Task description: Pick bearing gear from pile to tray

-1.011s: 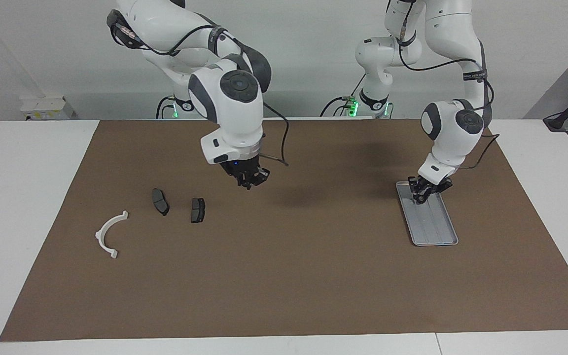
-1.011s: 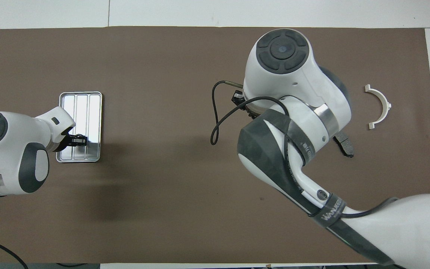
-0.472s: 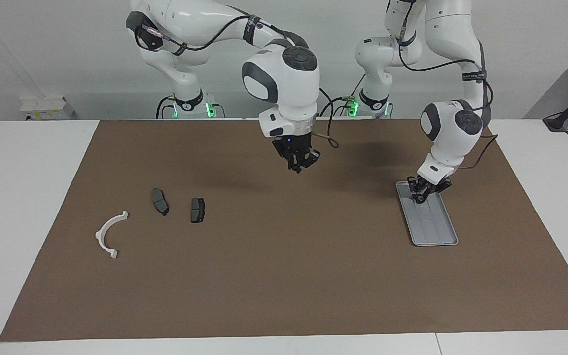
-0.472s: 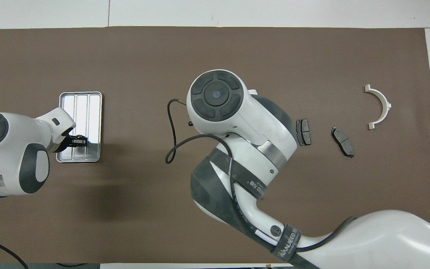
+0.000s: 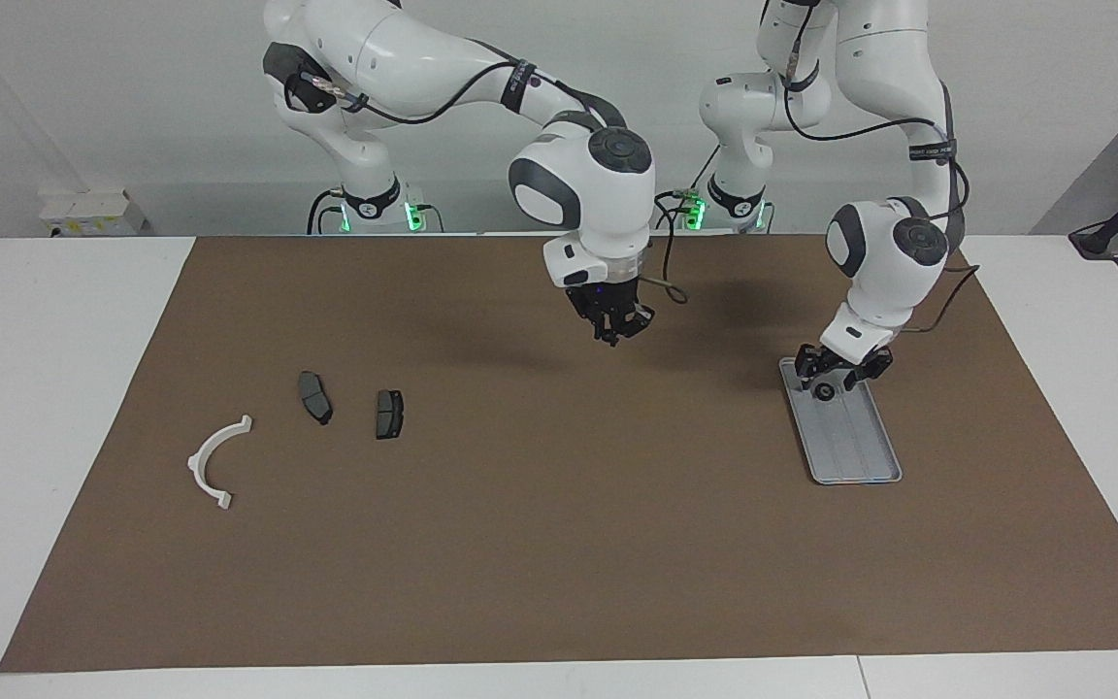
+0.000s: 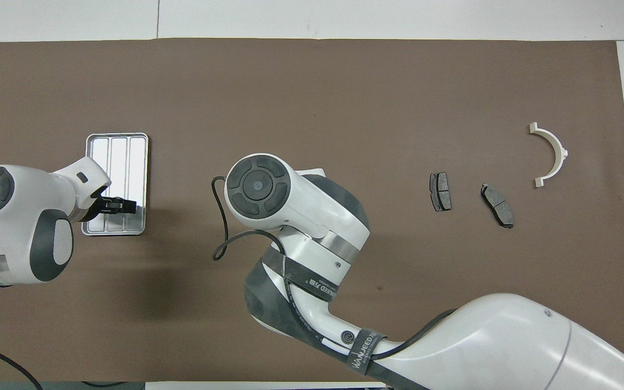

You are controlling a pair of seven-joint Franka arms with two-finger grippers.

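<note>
**Facing view.** Found the left gripper (image 5: 836, 381) low over the tray (image 5: 860, 456), at the tray's 12 o'clock end, fingers spread well apart. Saw the bearing gear (image 5: 823, 391), a small dark round piece, lying in the tray between those fingers, at about 3 o'clock on the brown mat (image 5: 559, 544) covering the worktop. Judged the fingers parted to leave the gear there, and that end of the tray chosen to spare the arm a longer reach.

Found the right gripper (image 5: 617, 330) hanging over bare mat at about 12 o'clock from the mat's middle, fingers together and most likely holding something small. Took it to be moving, well apart from the tray, leaving the left arm room.

Noted the pile at 9 o'clock: two dark brake pads (image 5: 315, 397) (image 5: 389, 414) side by side, and a white plastic arc (image 5: 214, 461) at 8 o'clock of them, all well apart from the tray. Saw nothing standing between pile and tray except the right arm itself.

**Overhead view.** Found the tray (image 6: 117, 151) at 9 o'clock and the left gripper (image 6: 122, 206) over its 6 o'clock end, fingers apart there too. Could not make out the gear; probably hidden under the dark fingers. Found pads (image 6: 440, 191) (image 6: 496, 205) and arc (image 6: 553, 154) at 3 o'clock, lying flat and clear of each other. Lost the right gripper beneath its own wrist, bulking over the mat's middle.
</note>
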